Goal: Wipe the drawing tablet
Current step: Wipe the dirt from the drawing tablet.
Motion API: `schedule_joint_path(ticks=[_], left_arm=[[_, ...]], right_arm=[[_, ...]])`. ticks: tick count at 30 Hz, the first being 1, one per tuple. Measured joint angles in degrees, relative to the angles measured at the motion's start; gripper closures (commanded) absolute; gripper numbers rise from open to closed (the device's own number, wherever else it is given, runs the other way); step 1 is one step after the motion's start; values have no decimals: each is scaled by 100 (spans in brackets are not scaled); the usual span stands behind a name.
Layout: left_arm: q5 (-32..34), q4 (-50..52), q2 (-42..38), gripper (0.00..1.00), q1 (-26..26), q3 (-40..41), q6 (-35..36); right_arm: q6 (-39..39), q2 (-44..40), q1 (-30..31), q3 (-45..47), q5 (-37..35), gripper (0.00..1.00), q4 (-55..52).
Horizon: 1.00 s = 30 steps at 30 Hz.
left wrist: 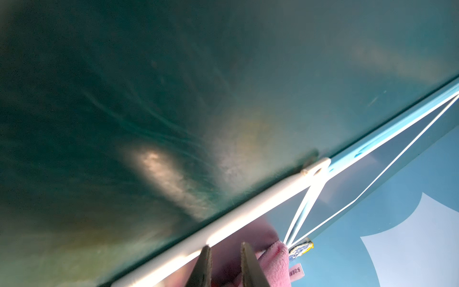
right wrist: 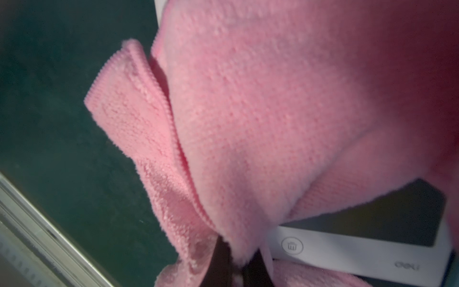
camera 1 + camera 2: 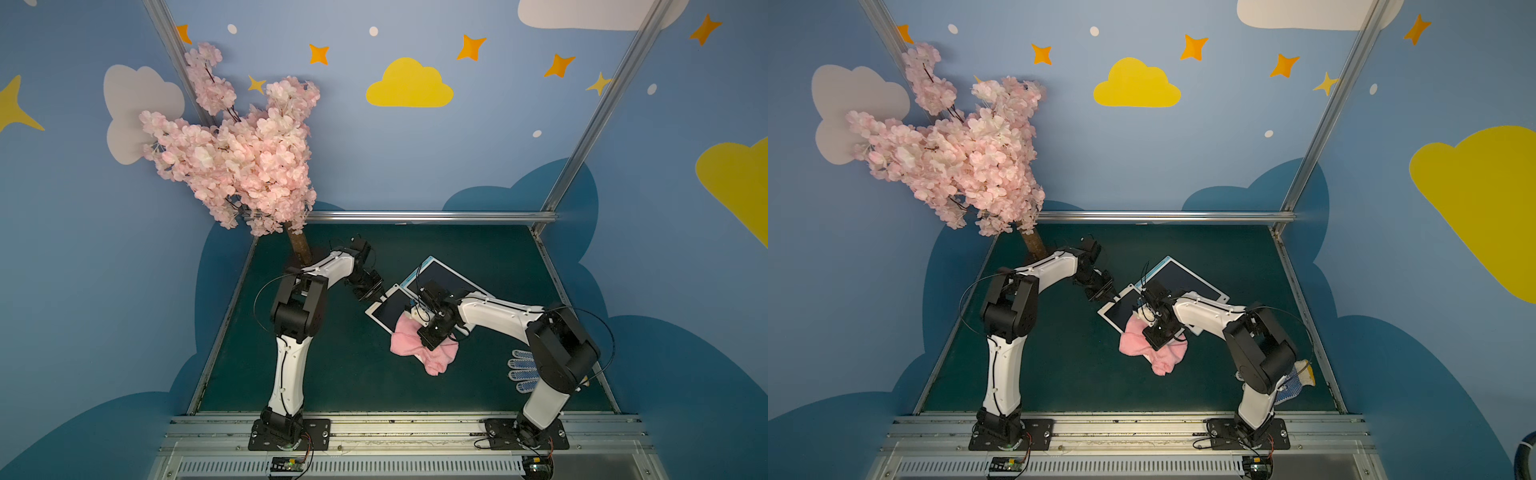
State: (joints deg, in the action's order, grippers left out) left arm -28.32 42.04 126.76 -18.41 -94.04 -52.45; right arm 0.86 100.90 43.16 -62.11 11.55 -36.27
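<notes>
A white-framed drawing tablet with a dark screen lies on the green table, and its near part is covered by a bunched pink cloth. My right gripper is shut on a fold of the cloth, beside the tablet's white frame and its bin icon. My left gripper rests its tips on the tablet's far-left white edge. Its jaws stand slightly apart with nothing between them.
A second, blue-framed tablet lies just behind, overlapping the first. A pink blossom tree stands at the back left, close to my left arm. A white glove with blue dots lies by my right arm's base.
</notes>
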Motion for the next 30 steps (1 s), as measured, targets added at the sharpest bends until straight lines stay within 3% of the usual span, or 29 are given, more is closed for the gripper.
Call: schedule_joint_path(ticks=[15,26,30], left_arm=[[-37,87,90,75,2,-140,33],[-31,122,116,75,0,-186,85],[-31,122,116,75,-2,-186,87]], right_arm=[[-1882,-1036,-243,1329,-682,100,975],[-2057,-706,-1215,892,-1049,100,785],[-2013,-643,-1228,785,-1185,100,640]])
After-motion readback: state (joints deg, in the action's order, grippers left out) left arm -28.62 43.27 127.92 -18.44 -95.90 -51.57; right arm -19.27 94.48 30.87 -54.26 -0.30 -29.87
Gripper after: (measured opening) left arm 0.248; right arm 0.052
